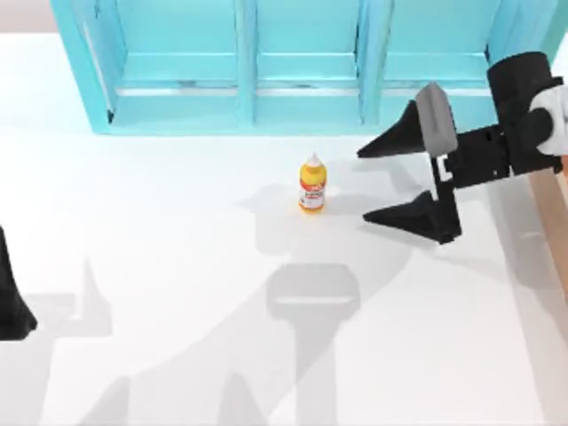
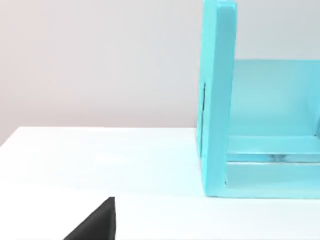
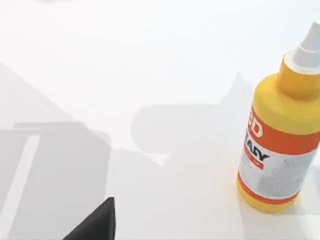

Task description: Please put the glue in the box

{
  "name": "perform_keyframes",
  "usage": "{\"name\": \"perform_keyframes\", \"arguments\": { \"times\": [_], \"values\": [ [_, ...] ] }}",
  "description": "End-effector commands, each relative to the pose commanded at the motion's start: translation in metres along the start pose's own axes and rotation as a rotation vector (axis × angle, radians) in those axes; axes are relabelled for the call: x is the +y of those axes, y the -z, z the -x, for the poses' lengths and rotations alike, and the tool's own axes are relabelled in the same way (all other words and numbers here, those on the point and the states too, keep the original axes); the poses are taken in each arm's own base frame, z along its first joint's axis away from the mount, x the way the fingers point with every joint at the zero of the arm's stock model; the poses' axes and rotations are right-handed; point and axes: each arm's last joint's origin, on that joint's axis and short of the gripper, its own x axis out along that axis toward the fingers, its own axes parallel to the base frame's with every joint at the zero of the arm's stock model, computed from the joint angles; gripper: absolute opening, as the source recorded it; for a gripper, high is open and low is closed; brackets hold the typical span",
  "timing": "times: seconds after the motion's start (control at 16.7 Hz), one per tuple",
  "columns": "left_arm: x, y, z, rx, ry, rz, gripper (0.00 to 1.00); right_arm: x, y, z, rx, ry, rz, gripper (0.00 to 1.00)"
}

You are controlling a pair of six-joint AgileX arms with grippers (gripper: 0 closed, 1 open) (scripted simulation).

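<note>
The glue is a small yellow-orange bottle with a white nozzle and a red-and-white label, standing upright on the white table in front of the turquoise shelf. The right wrist view shows the glue close up. My right gripper is open, its two black fingers pointing left toward the bottle, a short gap away from it with nothing between them. A strip of the tan box shows at the table's right edge, partly under my right arm. My left gripper sits parked at the left edge.
A big turquoise compartmented shelf spans the back of the table, just behind the glue; the left wrist view shows the shelf's end wall. White tabletop stretches across the front and left.
</note>
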Motion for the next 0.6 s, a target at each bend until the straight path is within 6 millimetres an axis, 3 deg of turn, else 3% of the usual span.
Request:
{"name": "perform_keyframes", "arguments": {
  "times": [0.3,0.6],
  "values": [
    [0.000,0.000,0.000,0.000,0.000,0.000,1.00,-0.018,0.016,0.003,-0.050,0.002,0.020,1.00],
    [0.000,0.000,0.000,0.000,0.000,0.000,1.00,-0.019,0.017,0.004,-0.054,0.002,0.021,1.00]
  ]
}}
